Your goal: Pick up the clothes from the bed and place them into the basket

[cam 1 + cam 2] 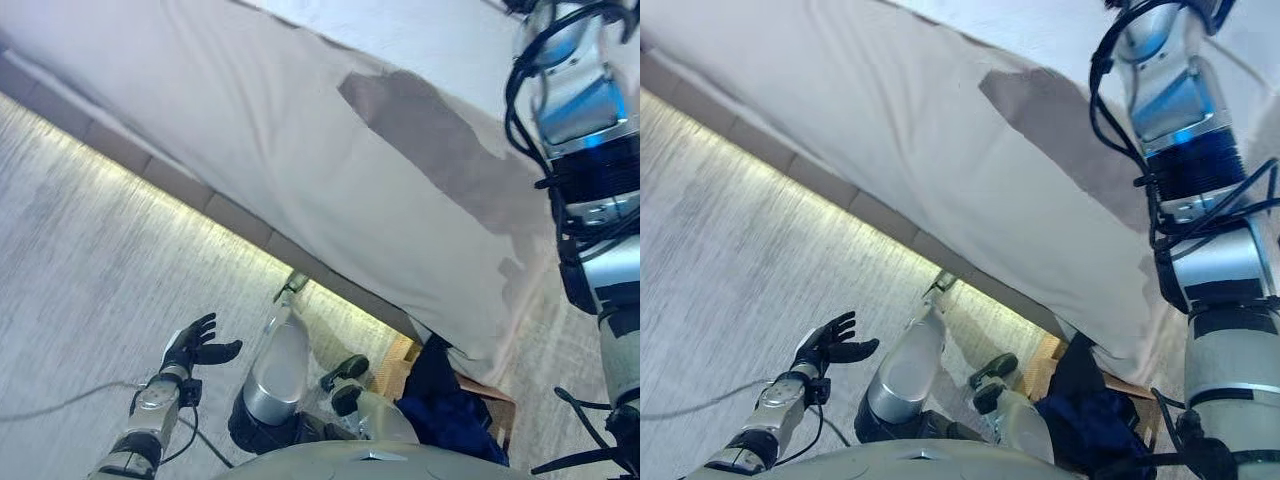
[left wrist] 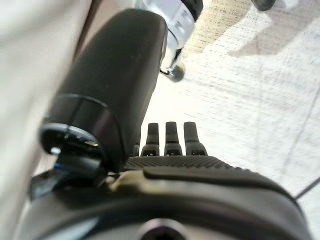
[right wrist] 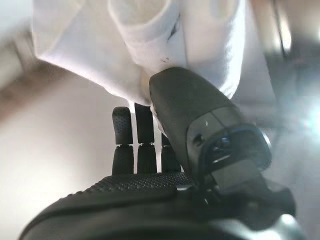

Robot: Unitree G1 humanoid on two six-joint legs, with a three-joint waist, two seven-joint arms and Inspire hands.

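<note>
Right hand [image 3: 150, 165] pinching white cloth [image 3: 145, 45] between thumb and fingers; soft, light, likely to slip: grip bunched folds. Left hand [image 1: 192, 345] relaxed, empty, over floor [image 1: 90, 220].

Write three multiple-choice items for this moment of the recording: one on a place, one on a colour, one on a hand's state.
1. Where is the basket?
A. On the bed
B. On the floor beside the bed
C. In the left robot hand

2. What colour is the garment already in the basket?
A. Dark blue
B. Red
C. Yellow

3. What is the right robot hand doing?
A. Hanging open and empty
B. Pinching white cloth
C. Gripping the basket rim

Answers: B, the basket shows on the floor below the bed's edge. A, dark blue fabric lies in it. B, the right wrist view shows thumb and fingers closed on white cloth, while the left robot hand hangs open above the floor.
</note>
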